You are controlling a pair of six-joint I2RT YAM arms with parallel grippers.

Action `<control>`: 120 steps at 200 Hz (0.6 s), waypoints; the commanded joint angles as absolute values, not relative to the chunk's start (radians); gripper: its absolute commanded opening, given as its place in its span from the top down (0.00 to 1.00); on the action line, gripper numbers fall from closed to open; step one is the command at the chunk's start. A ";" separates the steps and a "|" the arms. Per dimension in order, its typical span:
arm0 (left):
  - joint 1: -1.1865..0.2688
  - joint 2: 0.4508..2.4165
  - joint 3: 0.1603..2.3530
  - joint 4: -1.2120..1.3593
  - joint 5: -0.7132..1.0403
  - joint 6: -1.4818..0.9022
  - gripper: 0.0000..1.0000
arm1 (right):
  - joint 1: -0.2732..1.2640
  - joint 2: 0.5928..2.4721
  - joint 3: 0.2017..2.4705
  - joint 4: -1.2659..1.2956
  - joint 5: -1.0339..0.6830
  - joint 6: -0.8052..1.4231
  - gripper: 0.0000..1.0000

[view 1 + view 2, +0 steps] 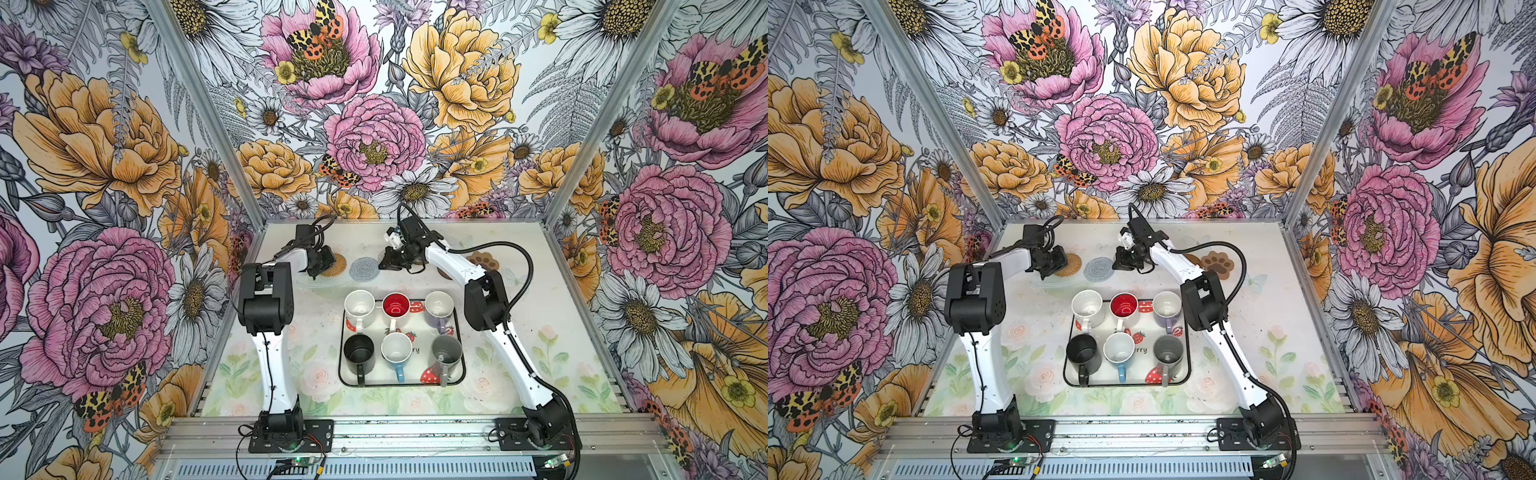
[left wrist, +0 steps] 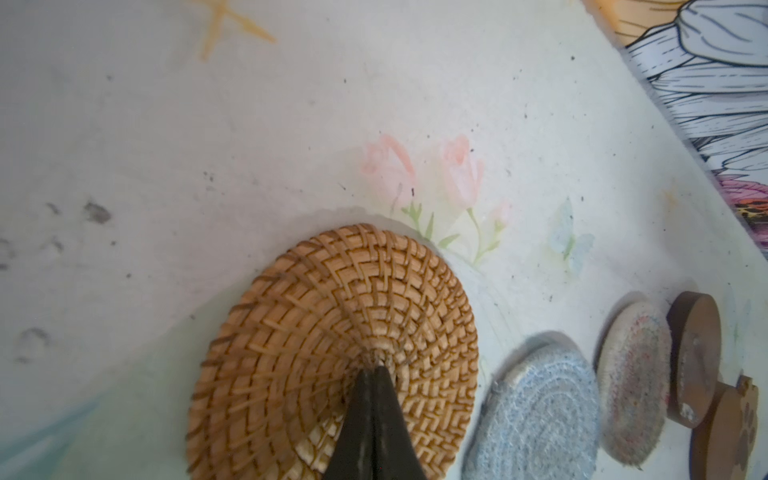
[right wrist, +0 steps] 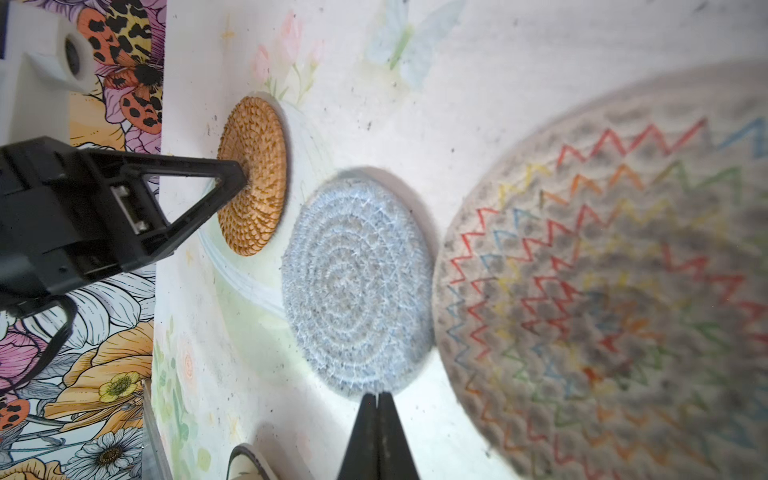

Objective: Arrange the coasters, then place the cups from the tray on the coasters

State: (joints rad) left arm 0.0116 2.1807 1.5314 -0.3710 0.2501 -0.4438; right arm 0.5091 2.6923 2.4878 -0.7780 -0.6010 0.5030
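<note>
My left gripper (image 2: 376,368) (image 1: 326,266) is shut, its tips pressing on the middle of the woven tan rattan coaster (image 2: 332,332) (image 3: 253,174). Right beside that lies the pale blue-grey woven coaster (image 3: 357,286) (image 1: 365,269). My right gripper (image 3: 377,395) (image 1: 381,266) is shut and empty, tips at that coaster's rim. A pale rope coaster with coloured zigzag stitching (image 3: 602,291) (image 2: 633,374) comes after it, then two brown discs (image 2: 694,357) and the paw-shaped coaster (image 1: 484,262) (image 1: 1217,264). Six mugs stand on the strawberry tray (image 1: 380,376), among them black (image 1: 359,351) and red-inside (image 1: 396,304).
The coasters form a row along the far side of the table, close to the flowered back wall (image 1: 374,199). The tray sits mid-table between both arm bases. Flowered side walls (image 1: 232,249) close in the table left and right.
</note>
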 commanded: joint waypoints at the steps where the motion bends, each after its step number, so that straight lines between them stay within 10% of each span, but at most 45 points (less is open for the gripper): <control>1: 0.009 2.212 1.567 -0.380 0.266 -0.457 1.00 | 0.504 2.608 2.485 -0.773 -0.646 0.488 1.00; 120: -0.091 2.060 1.612 -0.368 0.349 -0.444 0.91 | 0.447 2.576 2.492 -0.773 -0.494 0.442 1.00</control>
